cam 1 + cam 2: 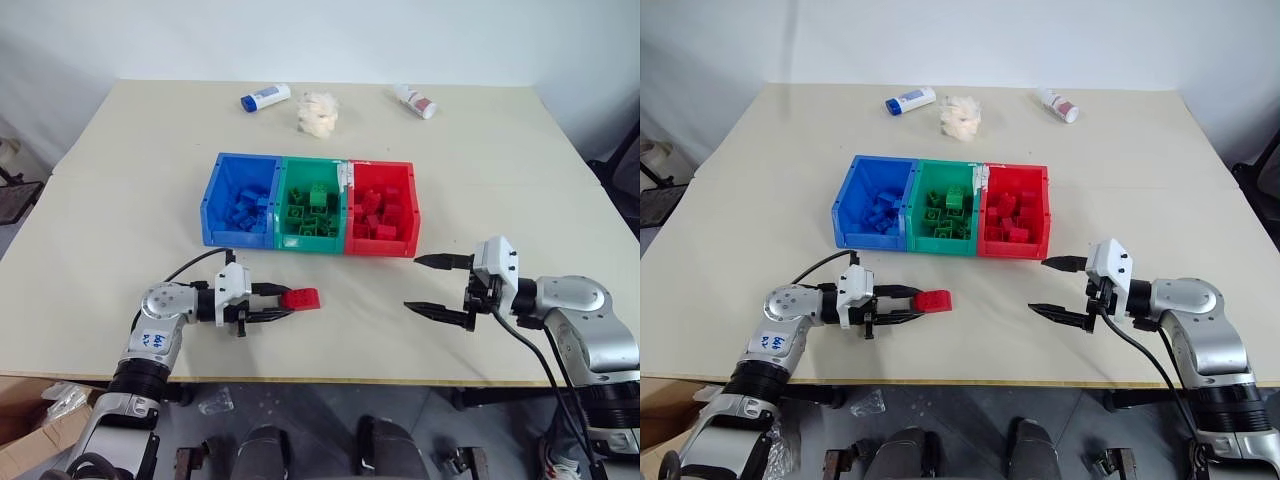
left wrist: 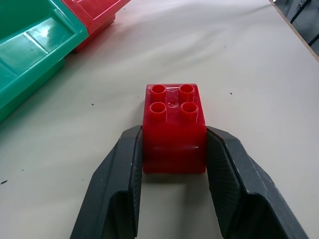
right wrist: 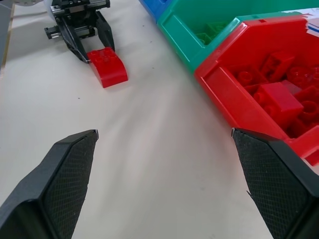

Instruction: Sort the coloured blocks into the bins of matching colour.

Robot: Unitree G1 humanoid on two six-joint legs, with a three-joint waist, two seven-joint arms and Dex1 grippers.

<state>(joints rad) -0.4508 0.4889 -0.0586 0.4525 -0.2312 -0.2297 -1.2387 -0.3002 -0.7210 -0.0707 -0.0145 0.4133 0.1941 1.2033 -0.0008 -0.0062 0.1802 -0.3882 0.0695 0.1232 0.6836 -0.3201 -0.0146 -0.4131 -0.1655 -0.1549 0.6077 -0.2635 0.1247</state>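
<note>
one small red studded plastic brick (image 2: 174, 130), low and left of centre on the table in the head view, looks light, rigid and slick, best pinched on its flat sides as the left gripper (image 2: 174, 149) clamps it now, while the right gripper (image 1: 442, 287) gapes empty.

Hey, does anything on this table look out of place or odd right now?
One red brick sits outside the bins on the table, clamped in the left end effector. Two white bottles lie tipped over behind the bins, beside a crumpled white wad.
</note>
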